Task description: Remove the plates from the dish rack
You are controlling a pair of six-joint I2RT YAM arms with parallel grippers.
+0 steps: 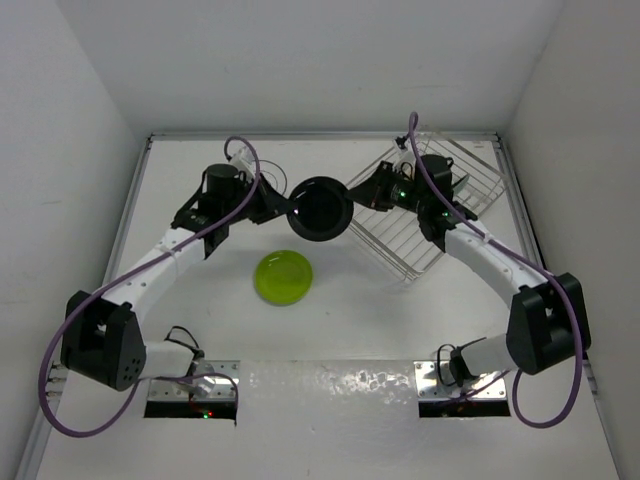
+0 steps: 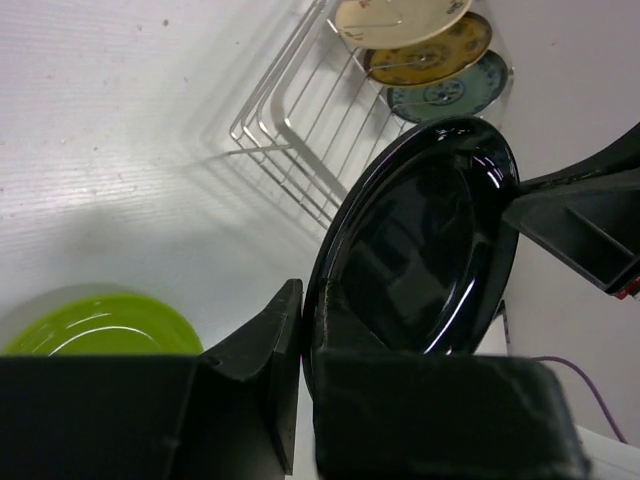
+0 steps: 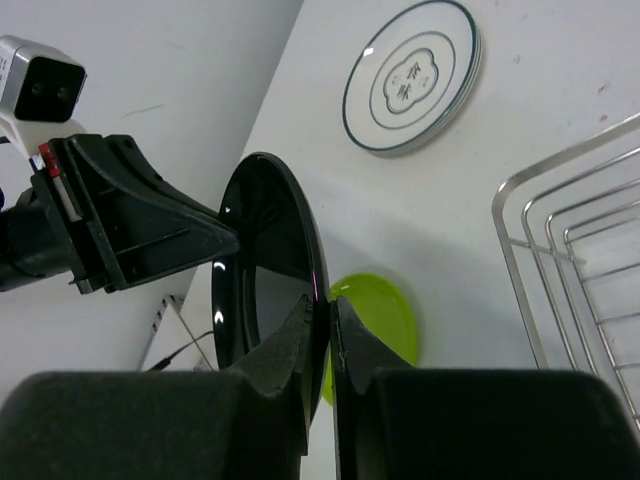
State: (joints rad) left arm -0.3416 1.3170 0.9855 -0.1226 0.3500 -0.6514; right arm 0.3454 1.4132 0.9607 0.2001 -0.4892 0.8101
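A glossy black plate [image 1: 320, 208] [image 2: 430, 240] [image 3: 265, 270] hangs on edge above the table, between the two arms. My left gripper [image 1: 290, 208] [image 2: 305, 300] is shut on its left rim. My right gripper [image 1: 352, 200] [image 3: 322, 305] pinches the opposite rim, fingers close on both faces. The wire dish rack [image 1: 430, 215] [image 2: 300, 130] [image 3: 570, 250] sits at the back right. A white plate [image 2: 400, 18], a mustard plate [image 2: 430, 55] and a teal plate [image 2: 450, 90] stand in it. A lime green plate [image 1: 283, 277] [image 2: 100, 325] [image 3: 385, 320] lies flat on the table below.
A white plate with a printed mark [image 3: 412, 75] lies flat on the table beyond the black plate, in the right wrist view. White walls close in the table at the left, back and right. The right arm reaches over the rack.
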